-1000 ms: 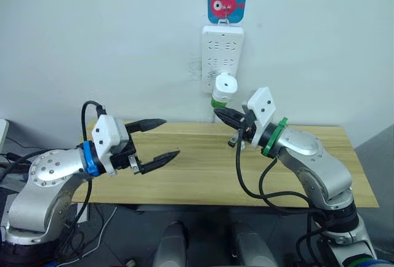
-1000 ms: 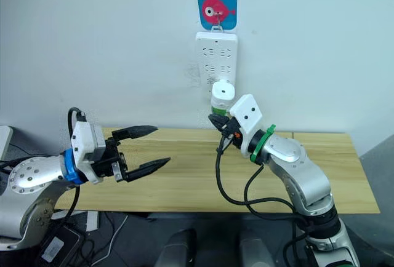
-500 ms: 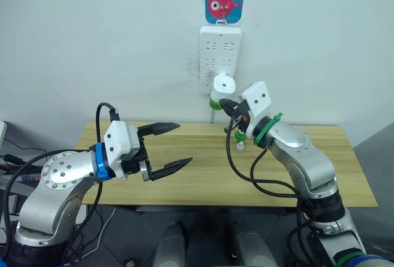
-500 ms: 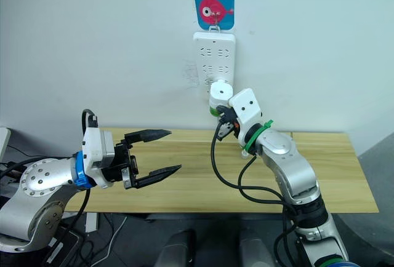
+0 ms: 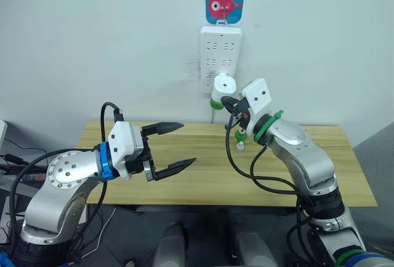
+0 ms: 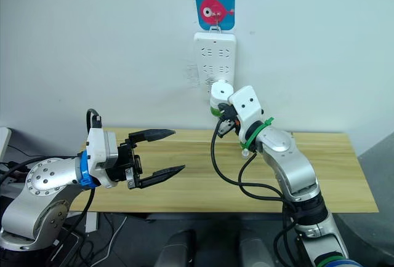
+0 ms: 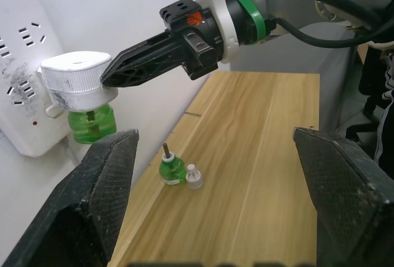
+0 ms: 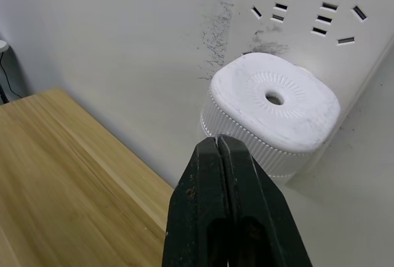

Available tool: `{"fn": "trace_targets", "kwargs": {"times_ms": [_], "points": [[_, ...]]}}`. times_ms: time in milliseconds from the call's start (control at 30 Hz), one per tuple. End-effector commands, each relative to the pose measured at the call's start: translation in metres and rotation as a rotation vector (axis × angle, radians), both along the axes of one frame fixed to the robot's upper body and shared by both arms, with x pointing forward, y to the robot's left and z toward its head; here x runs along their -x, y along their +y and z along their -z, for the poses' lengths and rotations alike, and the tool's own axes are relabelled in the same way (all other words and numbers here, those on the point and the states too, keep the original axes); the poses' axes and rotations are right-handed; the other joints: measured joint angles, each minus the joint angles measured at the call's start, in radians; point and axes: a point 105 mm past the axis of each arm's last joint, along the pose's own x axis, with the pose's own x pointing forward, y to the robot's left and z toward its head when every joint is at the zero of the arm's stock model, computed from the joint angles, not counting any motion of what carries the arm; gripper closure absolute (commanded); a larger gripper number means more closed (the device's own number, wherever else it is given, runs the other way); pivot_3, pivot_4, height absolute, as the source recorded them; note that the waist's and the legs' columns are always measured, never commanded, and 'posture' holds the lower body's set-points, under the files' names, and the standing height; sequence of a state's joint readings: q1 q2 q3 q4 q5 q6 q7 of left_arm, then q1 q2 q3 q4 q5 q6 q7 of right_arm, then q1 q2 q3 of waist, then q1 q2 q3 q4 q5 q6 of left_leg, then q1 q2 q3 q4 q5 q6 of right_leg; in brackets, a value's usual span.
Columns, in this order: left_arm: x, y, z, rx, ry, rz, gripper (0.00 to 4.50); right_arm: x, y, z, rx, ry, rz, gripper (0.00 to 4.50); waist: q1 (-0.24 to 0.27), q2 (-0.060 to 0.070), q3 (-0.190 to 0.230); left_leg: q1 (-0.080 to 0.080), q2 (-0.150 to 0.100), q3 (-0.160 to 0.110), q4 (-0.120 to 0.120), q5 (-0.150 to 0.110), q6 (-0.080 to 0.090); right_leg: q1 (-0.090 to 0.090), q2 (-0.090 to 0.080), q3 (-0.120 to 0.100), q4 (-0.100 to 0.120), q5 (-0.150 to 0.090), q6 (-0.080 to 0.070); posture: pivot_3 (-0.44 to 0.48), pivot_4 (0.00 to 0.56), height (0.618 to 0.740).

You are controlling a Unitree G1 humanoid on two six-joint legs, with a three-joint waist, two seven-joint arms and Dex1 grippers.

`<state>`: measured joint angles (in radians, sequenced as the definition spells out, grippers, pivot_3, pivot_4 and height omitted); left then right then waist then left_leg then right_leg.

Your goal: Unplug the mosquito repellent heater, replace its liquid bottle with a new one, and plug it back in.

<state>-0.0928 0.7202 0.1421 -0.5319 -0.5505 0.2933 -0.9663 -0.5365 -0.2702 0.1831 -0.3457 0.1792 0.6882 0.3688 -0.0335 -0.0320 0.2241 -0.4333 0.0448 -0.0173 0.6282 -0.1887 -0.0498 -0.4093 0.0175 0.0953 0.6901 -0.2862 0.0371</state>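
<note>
Right pincer (image 8: 229, 150) pressed together, tips just beside heater (image 5: 224, 86) plugged in strip (image 5: 220, 58); left pincer (image 5: 174, 146) spread apart over table (image 5: 203, 168).

My head pair looks forward and down from behind the table's (image 5: 345, 175) near edge, taking in the whole top and the wall with the strip (image 5: 221, 58). My left wrist camera faces along the tabletop toward its far edge and the wall, from some way back. My right wrist camera sits very close to the heater (image 8: 274, 119), aimed at the wall. All views share the heater plugged in the strip.
</note>
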Motion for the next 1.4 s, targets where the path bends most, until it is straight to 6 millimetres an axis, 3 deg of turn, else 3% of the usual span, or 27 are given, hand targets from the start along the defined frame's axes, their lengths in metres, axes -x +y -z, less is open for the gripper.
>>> {"fn": "trace_targets", "kwargs": {"times_ms": [33, 700, 800, 900, 1100, 1233, 1400], "points": [[0.001, -0.002, -0.006, 0.012, -0.04, 0.006, 0.2, 0.007, 0.002, -0.012, -0.003, -0.04, -0.038, 4.48, 0.0, 0.0, 0.0, 0.0, 0.0, 0.0, 0.0, 0.0, 0.0, 0.0, 0.0, 0.0, 0.0, 0.0, 0.0, 0.032, 0.171, 0.74], [0.0, -0.003, -0.003, 0.01, -0.041, 0.009, 0.2, -0.013, -0.018, -0.02, -0.031, -0.073, 0.136, 4.48, -0.001, 0.0, 0.0, 0.0, 0.0, 0.0, 0.002, 0.001, 0.001, 0.0, 0.0, 0.0, 0.001, 0.003, 0.001, 0.027, 0.165, 0.74], [-0.001, -0.002, -0.001, 0.01, -0.031, 0.008, 0.2, -0.003, -0.007, -0.021, -0.058, -0.058, 0.04, 4.48, -0.001, 0.0, 0.0, 0.0, 0.0, 0.001, 0.002, 0.002, 0.002, 0.0, 0.0, 0.0, 0.001, 0.004, 0.001, 0.026, 0.165, 0.74], [-0.004, 0.004, 0.002, 0.006, -0.017, -0.017, 0.2, 0.019, 0.002, -0.02, -0.031, -0.056, -0.09, 4.48, -0.001, 0.0, 0.0, 0.0, 0.0, 0.002, 0.001, 0.002, 0.002, 0.0, 0.0, 0.001, 0.0, 0.004, 0.001, 0.024, 0.161, 0.74], [-0.019, 0.02, 0.017, -0.057, 0.007, -0.101, 0.2, 0.055, -0.009, -0.008, 0.11, -0.043, -0.26, 4.48, 0.001, 0.0, -0.001, -0.001, 0.0, 0.001, -0.001, 0.001, 0.002, 0.0, 0.0, 0.0, -0.003, 0.005, -0.001, 0.017, 0.135, 0.74], [-0.019, 0.041, 0.028, -0.173, 0.064, -0.064, 0.0, 0.07, -0.045, -0.001, 0.228, 0.013, -0.291, 3.57, 0.001, -0.002, -0.005, -0.001, -0.001, 0.001, 0.0, 0.001, 0.002, 0.001, 0.0, -0.001, -0.004, 0.004, 0.0, 0.018, 0.109, 0.74], [-0.024, 0.061, 0.033, -0.26, 0.172, -0.065, 0.0, 0.082, -0.087, 0.006, 0.358, 0.097, -0.294, 1.73, 0.0, -0.004, -0.029, 0.0, -0.001, 0.003, 0.001, 0.001, 0.002, 0.001, 0.0, -0.001, -0.005, 0.005, 0.001, 0.018, 0.078, 0.74]]}}
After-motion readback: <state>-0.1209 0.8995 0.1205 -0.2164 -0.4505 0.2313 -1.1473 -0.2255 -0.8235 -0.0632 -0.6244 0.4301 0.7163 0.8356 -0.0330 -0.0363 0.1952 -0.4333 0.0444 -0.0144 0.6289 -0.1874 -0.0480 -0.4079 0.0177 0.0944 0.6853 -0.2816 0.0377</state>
